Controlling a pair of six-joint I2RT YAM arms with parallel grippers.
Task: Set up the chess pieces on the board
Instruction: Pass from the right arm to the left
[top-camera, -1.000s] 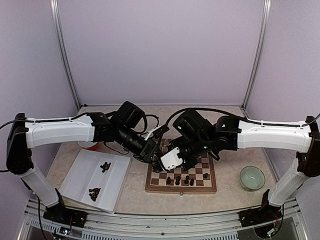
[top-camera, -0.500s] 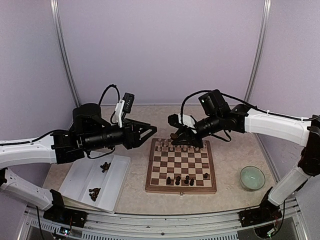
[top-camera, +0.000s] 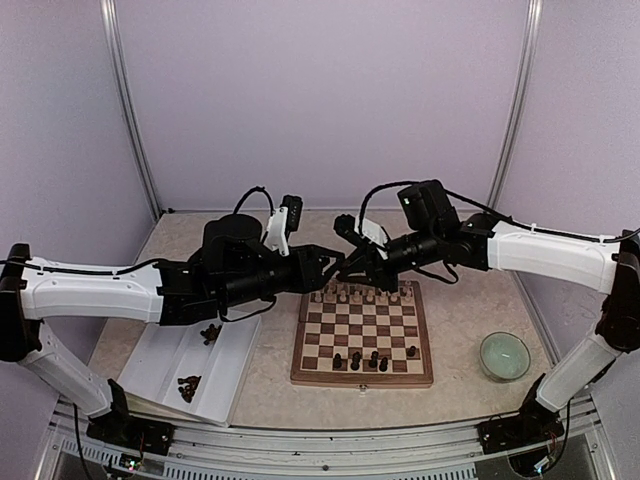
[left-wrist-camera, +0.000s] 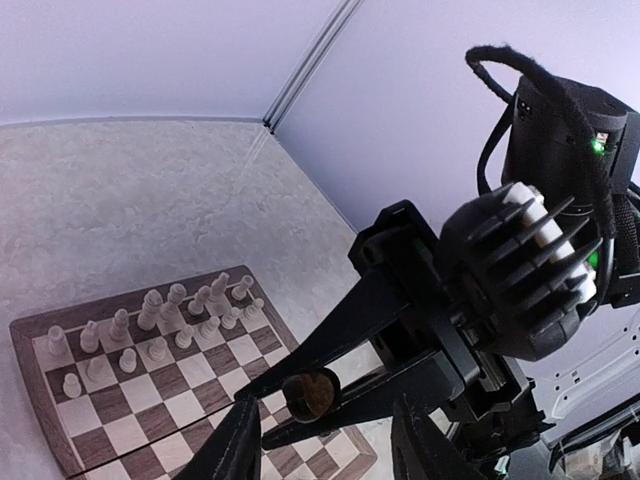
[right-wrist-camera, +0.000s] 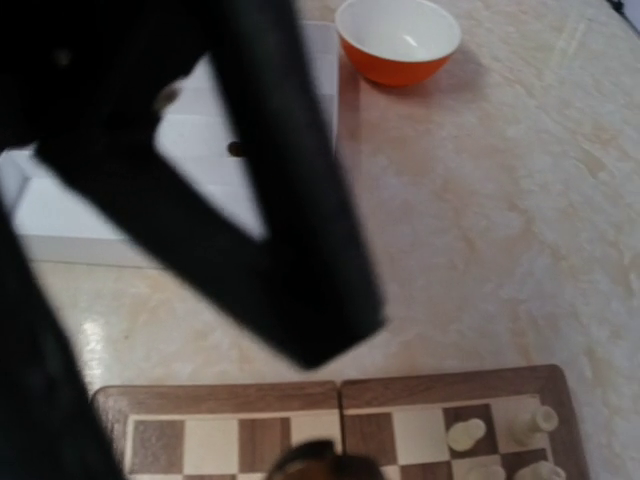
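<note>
My right gripper (top-camera: 350, 266) is shut on a small dark chess piece (left-wrist-camera: 311, 392) and holds it in the air above the far left corner of the board (top-camera: 362, 335). Its long black fingers (left-wrist-camera: 365, 322) pinch the piece from both sides. My left gripper (left-wrist-camera: 325, 428) is open, with its fingers on either side of that piece, just short of it. The two grippers meet tip to tip in the top view. A few dark pieces (top-camera: 356, 359) stand on the board's near rows. Cream-white pieces (top-camera: 362, 295) fill the far rows.
A white divided tray (top-camera: 165, 350) lies left of the board with more dark pieces (top-camera: 188, 386) in it. A pale green bowl (top-camera: 504, 355) sits right of the board. An orange bowl (right-wrist-camera: 400, 38) stands behind the tray. Walls enclose the table.
My left arm has swung right and its open gripper has closed in on the right gripper's tip. The right gripper has risen and turned with the piece.
</note>
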